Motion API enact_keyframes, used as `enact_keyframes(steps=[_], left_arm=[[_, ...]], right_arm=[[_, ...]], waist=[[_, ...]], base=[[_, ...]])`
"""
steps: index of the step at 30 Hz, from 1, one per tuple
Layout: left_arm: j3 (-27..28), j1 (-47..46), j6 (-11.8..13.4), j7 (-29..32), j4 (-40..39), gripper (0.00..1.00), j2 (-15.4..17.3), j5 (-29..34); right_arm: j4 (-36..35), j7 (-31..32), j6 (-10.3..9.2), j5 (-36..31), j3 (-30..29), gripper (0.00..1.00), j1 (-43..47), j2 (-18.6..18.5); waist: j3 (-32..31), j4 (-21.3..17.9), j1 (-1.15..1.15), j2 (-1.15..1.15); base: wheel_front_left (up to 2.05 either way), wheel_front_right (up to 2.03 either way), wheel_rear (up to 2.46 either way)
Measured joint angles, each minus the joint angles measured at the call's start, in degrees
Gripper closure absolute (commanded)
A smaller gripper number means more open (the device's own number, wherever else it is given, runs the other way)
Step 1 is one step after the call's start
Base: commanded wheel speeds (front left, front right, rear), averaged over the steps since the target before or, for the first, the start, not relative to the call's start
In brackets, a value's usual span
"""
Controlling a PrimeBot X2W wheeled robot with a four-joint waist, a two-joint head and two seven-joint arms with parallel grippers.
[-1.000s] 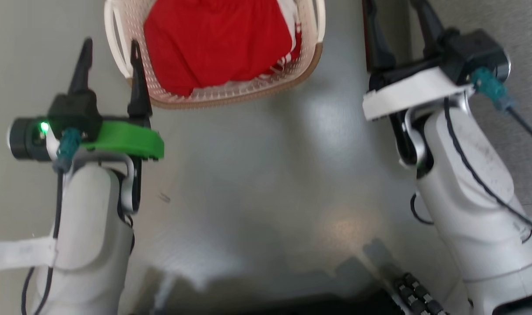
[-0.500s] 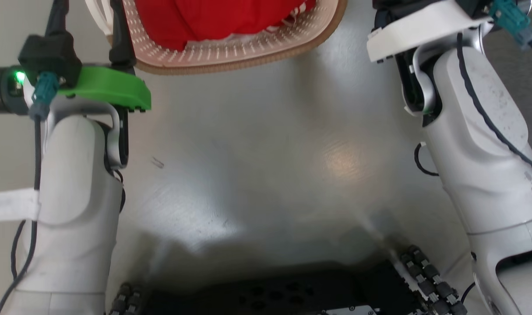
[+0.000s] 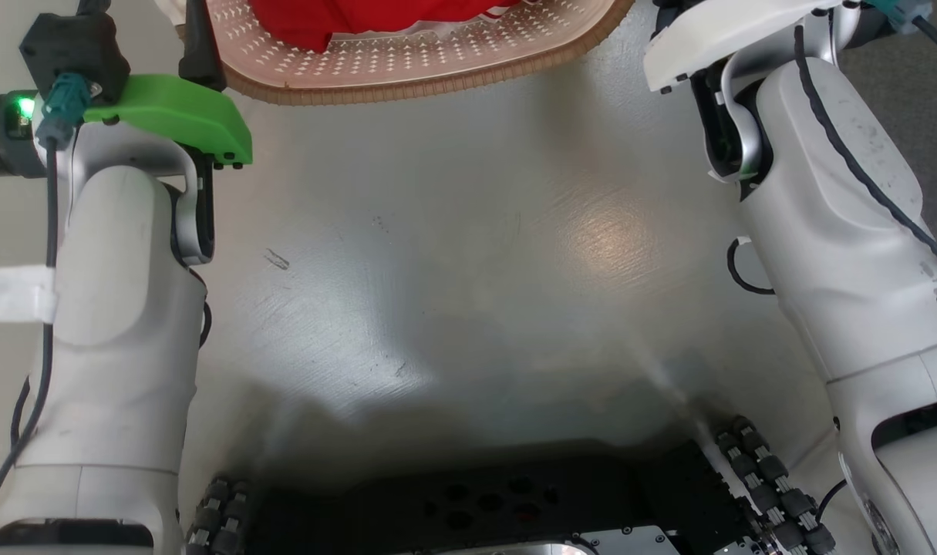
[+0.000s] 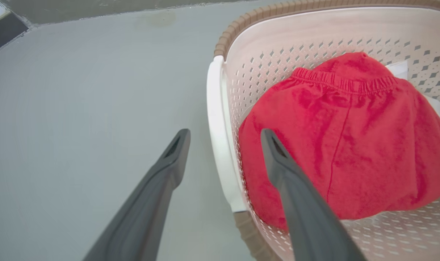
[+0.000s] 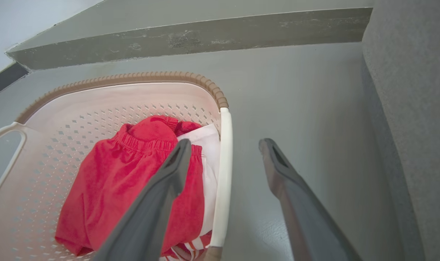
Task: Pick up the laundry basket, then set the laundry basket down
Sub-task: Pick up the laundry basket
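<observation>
Step in hand: the pick-up, at the reach-and-straddle stage. The basket stands on the grey floor, not yet lifted, with a red garment and some white cloth inside. The left gripper has its fingers spread wide either side of the basket's left handle, one finger outside the basket over the floor, the other inside it over the garment. The right gripper mirrors this at the right handle, also wide and holding nothing. No contact is visible on either side, and I cannot tell whether the tips are level with the handles or above them. Judgement: next, both grippers should settle onto their handles and close together, then lift evenly so the basket stays flat.
</observation>
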Motion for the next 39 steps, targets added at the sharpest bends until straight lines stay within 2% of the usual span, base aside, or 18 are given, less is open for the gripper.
enact_keyframes(steps=[14,20,30,39], left_arm=[[0.77,-4.42,-1.24,3.8,10.1,0.0,-0.38,-3.18],[0.71,-6.48,-1.49,6.44,13.95,0.0,-0.58,-4.38],[-0.68,-8.56,-1.49,7.53,17.16,0.0,-0.58,-6.81],[-2.83,-9.61,-1.51,7.72,18.58,0.0,-0.59,-9.04]], right_arm=[[10.43,0.66,-0.04,5.23,4.25,0.0,-3.55,-0.04],[14.0,3.86,-0.03,7.94,6.91,0.0,-5.04,-0.03],[18.07,8.51,-0.12,11.09,9.43,0.0,-7.79,-0.07],[19.83,9.79,-0.55,12.46,10.88,0.0,-9.78,-0.08]], waist=[[-0.57,0.39,0.0,0.0],[-1.79,0.62,0.0,0.0],[-2.75,1.12,0.0,0.0],[-2.4,1.67,0.0,0.0]], base=[[0.0,0.0,0.0],[0.0,0.0,0.0],[0.0,0.0,0.0],[0.0,0.0,0.0]])
